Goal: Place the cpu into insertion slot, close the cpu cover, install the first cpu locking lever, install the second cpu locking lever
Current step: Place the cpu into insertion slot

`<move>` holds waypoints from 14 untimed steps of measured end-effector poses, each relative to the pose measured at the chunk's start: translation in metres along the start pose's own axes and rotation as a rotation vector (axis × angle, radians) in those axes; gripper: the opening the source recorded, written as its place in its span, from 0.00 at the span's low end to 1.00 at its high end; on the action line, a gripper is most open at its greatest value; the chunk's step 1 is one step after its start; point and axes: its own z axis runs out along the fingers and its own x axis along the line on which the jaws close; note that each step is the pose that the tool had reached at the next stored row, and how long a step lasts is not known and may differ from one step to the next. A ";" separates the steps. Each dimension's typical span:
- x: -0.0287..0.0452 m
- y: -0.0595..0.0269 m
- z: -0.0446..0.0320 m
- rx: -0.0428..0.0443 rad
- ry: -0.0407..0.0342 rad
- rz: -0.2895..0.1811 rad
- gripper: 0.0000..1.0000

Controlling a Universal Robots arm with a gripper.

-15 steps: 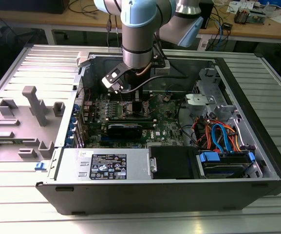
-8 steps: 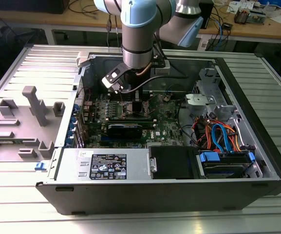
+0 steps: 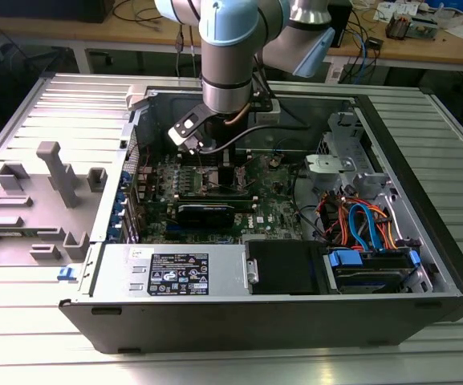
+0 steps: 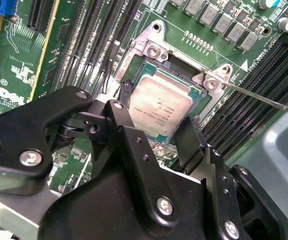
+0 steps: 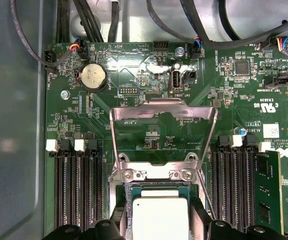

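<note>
Hand [image 4: 157, 116]: low inside the case, directly over the socket area. Its black body sits on both sides of the cpu [image 4: 159, 102]. Grip state: cannot tell whether it has hold of the chip or stands loose of it.

The cpu lies flat beneath the hand, silver-grey top up, inside the insertion slot [image 4: 148, 47]. It looks level with the rim, with no visible tilt.

Handling, judged: the chip is light, thin and stiff, and its metal top is smooth and likely slippery. The underside and the socket contacts are fragile. It is best taken by two opposite edges and kept flat, with no sideways drag.

Just beyond the hand, the cpu cover [image 5: 163, 106] stands raised on its hinge, not yet closed, and board shows through its window. Judged thin sheet metal, stiff but bendable, to be pushed at the free edge.

Beside the slot a thin locking lever [image 4: 263, 100] runs away from the hand as a bare wire rod, not latched.

Count: cpu 1, insertion slot 1, cover 1, lever clearly seen 1.

Long black memory slots [image 5: 79, 195] lie in two banks, one on each side of the hand. Farther off on the board there is 1 coin cell [image 5: 93, 77].

In the exterior view the arm reaches down into 1 open computer case [image 3: 215, 313] lying on the ribbed metal table [image 3: 38, 353]. A grey fixture [image 3: 54, 168] sits well apart from the hand.
</note>
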 end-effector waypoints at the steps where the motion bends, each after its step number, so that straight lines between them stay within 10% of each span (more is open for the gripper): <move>1: 0.0000 0.0000 0.0000 0.0000 -0.0001 0.000 0.62; 14: 0.0023 0.0000 0.0004 0.0000 -0.0012 0.000 0.62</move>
